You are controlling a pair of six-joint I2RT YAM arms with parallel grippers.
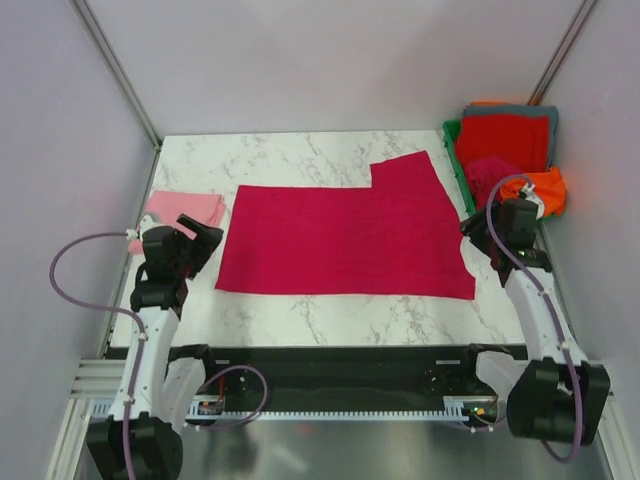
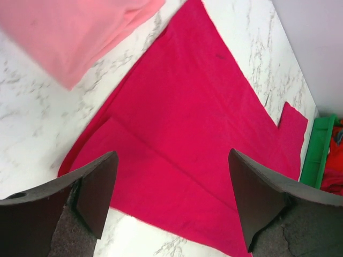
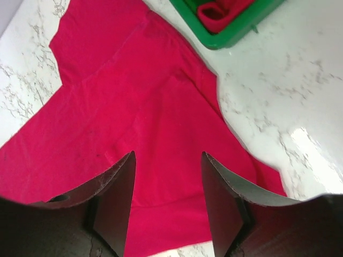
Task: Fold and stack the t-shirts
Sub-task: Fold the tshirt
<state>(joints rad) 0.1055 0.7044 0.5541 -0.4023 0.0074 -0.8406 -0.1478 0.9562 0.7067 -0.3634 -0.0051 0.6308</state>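
The crimson t-shirt (image 1: 345, 235) lies spread flat in the middle of the bench (image 1: 300, 155), with one sleeve sticking out at its 1 o'clock corner. It is thin, limp cloth, so I judge it will sag, drag and crease rather than keep its shape. It should slide easily on the smooth marble top. Take it by the hems at the 9 and 3 o'clock edges, pinching low through every layer, since the left wrist view shows a doubled layer near the left edge.

The folded pink t-shirt (image 1: 185, 208) sits at 9 o'clock, and the other t-shirts (image 1: 503, 140) are heaped in the green bin (image 1: 455, 150) at 2 o'clock.

Your left tool (image 2: 172, 160) has its jaws spread wide over the shirt's 9 o'clock edge and grips nothing. Your right tool (image 3: 167, 158) hangs over the 3 o'clock edge with its jaws apart but narrower, and it is also empty
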